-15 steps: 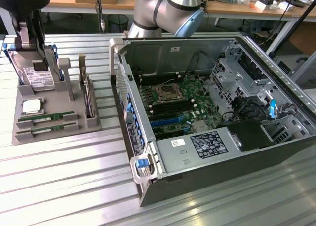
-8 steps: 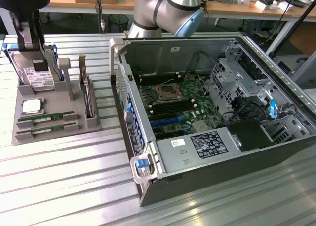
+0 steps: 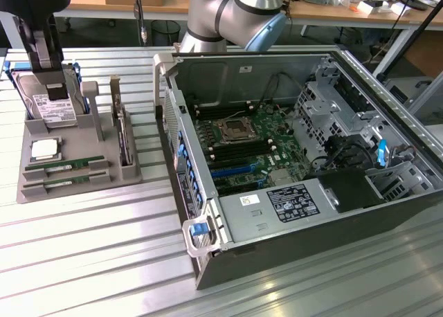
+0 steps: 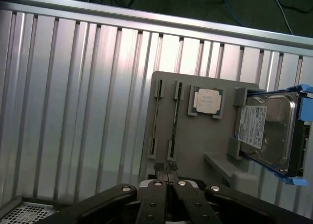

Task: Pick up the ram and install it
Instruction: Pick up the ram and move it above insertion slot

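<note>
Ribbed metal desk (image 3: pixel 83 248) carries everything. On it, toward the exterior view's right, we see the open computer case (image 3: pixel 291 258), lid off, with the green motherboard (image 3: pixel 249 144) lying flat inside. The robot arm (image 3: pixel 235 16) stands behind the case.

On the exterior view's left sits the grey holder (image 3: pixel 79 147), apart from the case. The hard drive (image 3: pixel 52 102) leans tilted in the holder's far end, in a blue frame.

The gripper (image 4: pixel 166 170) hangs above the holder. Its jaws are pressed together with nothing between them and touch nothing. In the wrist view the tips line up with the gap between the ends of the two sticks.

The ram (image 3: pixel 66 165) is two thin green sticks lying side by side in slots on the holder's front edge, not picked up, none in the case's slots that we can tell. The silver processor chip (image 3: pixel 45 149) sits in its own pocket between the sticks and the hard drive.
</note>
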You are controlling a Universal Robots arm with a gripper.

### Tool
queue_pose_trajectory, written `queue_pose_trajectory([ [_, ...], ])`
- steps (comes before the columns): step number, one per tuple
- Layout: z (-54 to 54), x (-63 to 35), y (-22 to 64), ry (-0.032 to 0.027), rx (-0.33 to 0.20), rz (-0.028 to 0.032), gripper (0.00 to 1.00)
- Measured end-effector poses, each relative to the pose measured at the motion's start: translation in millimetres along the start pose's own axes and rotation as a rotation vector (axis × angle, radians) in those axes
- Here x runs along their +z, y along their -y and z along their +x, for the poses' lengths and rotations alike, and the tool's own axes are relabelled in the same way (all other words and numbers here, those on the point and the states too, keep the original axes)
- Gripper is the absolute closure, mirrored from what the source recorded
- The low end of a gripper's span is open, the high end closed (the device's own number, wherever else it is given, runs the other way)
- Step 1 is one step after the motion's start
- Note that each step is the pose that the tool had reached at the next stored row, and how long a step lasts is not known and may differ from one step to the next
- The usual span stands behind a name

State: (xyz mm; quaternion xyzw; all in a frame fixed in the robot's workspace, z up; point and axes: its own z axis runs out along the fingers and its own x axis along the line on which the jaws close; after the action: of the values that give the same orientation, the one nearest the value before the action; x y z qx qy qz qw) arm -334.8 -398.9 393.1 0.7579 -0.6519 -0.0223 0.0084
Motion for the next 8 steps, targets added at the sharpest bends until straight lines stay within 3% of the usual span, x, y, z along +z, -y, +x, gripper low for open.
queue_pose_trajectory([
  [8,0.0,0.1,0.0,-0.0029,-0.069,-0.0016,0.9],
])
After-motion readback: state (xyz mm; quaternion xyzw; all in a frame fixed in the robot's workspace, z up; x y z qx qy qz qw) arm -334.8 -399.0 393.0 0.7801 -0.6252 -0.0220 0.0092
